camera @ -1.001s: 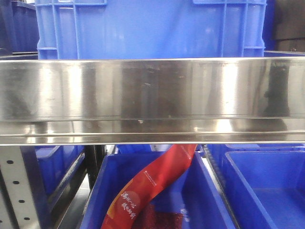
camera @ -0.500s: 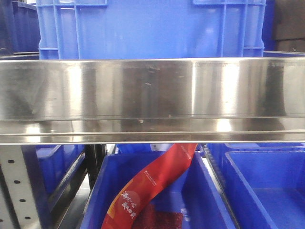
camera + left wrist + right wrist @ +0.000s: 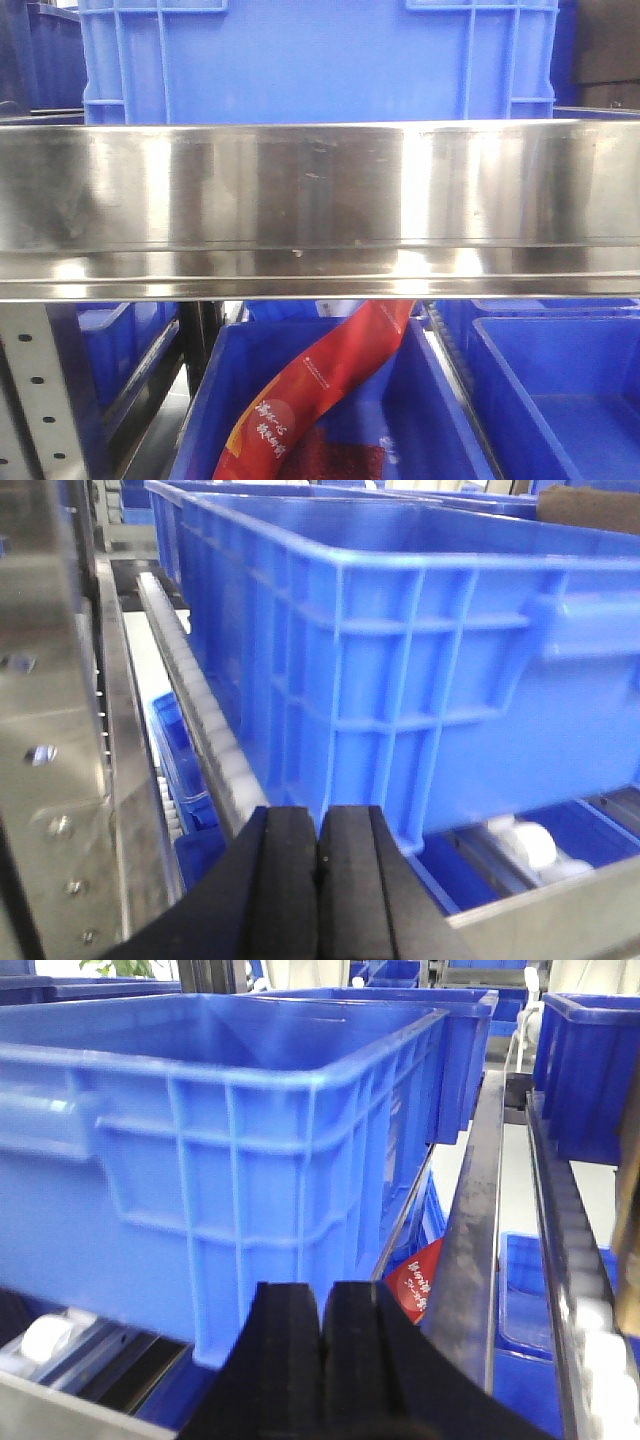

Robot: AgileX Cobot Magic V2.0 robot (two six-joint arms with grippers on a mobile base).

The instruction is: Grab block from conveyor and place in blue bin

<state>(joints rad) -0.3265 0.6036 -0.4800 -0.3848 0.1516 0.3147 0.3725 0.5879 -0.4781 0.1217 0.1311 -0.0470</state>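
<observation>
My left claw (image 3: 318, 865) sits at the bottom centre of the left wrist view, its two black pads pressed flat together with nothing between them. My right claw (image 3: 322, 1355) shows the same at the bottom centre of the right wrist view: pads together, holding nothing. Filling the middle and right of the left wrist view is a large blue bin (image 3: 430, 670) with ribbed walls, resting on white rollers (image 3: 205, 735) that run from the upper left down toward the claw. The front view shows that bin (image 3: 320, 60) across the top of the frame, behind a broad shiny steel rail (image 3: 320, 200) spanning the whole width. Below the rail, at the lower centre, a red printed bag (image 3: 320, 385) lies slanted in a lower blue bin (image 3: 430, 420). I see no block and no dark belt in any view.
</observation>
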